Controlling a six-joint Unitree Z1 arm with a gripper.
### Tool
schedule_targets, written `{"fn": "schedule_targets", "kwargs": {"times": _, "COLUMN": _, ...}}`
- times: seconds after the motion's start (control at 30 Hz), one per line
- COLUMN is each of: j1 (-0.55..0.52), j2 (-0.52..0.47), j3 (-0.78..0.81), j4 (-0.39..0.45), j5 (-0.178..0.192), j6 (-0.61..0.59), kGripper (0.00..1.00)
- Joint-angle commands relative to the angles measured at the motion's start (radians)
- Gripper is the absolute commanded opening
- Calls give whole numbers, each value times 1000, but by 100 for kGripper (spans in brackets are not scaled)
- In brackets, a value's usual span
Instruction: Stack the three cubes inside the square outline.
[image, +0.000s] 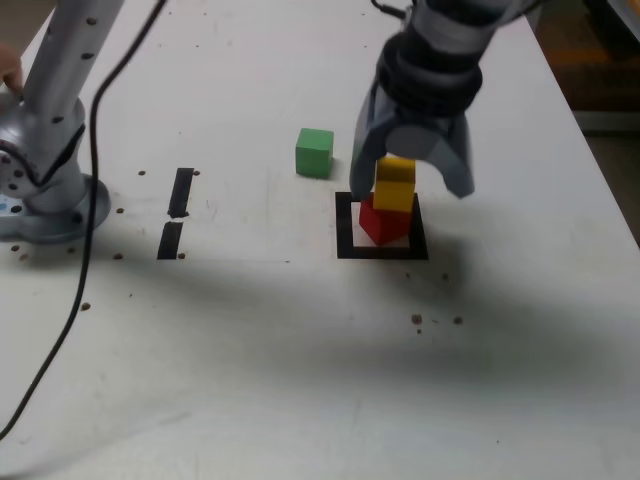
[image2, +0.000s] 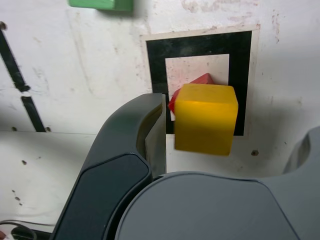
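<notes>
With yellow cube (image: 395, 184) atop red cube (image: 383, 221) inside the square outline (image: 346, 226), my end effector (image: 415, 172) gapes empty; green cube (image: 314, 152) remains.

White worktop (image: 300, 350), scuffed, with scattered dark specks. Black square outline (image: 345, 228) taped flat on it; red cube (image: 380, 224) sits inside the outline, corner-turned. Green cube (image: 314, 153) rests on the bare surface just beyond the outline. Two short black strips (image: 180, 192) lie near the arm base (image: 50, 205).
</notes>
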Motion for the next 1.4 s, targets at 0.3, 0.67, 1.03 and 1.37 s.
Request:
{"fn": "schedule_targets", "kwargs": {"times": 0.3, "j1": 48, "j2": -164, "j3": 6, "j4": 98, "j5": 52, "j6": 9, "kGripper": 100}}
{"fn": "schedule_targets", "kwargs": {"times": 0.67, "j1": 162, "j2": -192, "j3": 73, "j4": 106, "j5": 90, "j6": 86, "kGripper": 100}}
{"fn": "schedule_targets", "kwargs": {"times": 1.03, "j1": 239, "j2": -190, "j3": 147, "j4": 84, "j5": 118, "j6": 153, "kGripper": 100}}
{"fn": "schedule_targets", "kwargs": {"times": 1.37, "j1": 273, "j2": -189, "j3": 292, "j4": -18, "j5": 76, "j6": 224, "kGripper": 100}}
